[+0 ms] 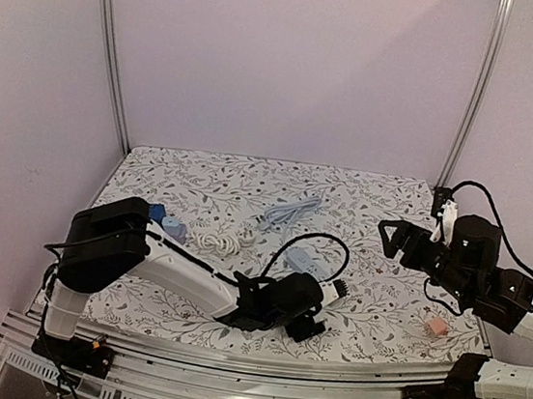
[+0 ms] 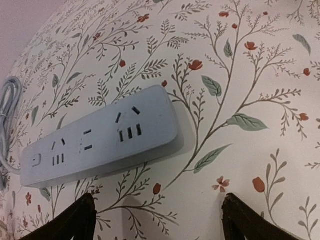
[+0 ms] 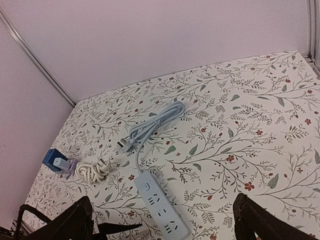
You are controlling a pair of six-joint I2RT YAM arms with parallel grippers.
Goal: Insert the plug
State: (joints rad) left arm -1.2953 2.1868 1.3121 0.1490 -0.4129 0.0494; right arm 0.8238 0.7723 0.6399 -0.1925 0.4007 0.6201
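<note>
Pale strip [image 2: 105, 135] lies unbraced near the table's [image 1: 202, 167] middle. My left gripper [image 2: 157, 220] and right gripper [image 3: 162, 225] gape empty, so a push may skid it.

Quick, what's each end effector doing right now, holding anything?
Left end effector: open, holding nothing.
Right end effector: open, holding nothing.

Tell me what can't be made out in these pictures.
- Power strip: near end cut off by the bottom edge in the right wrist view, partly covered by the left arm in the top view.
- White coiled cord: its plug's prongs are too small to read, right wrist view.
- Pink object: too small to identify, top view.
</note>
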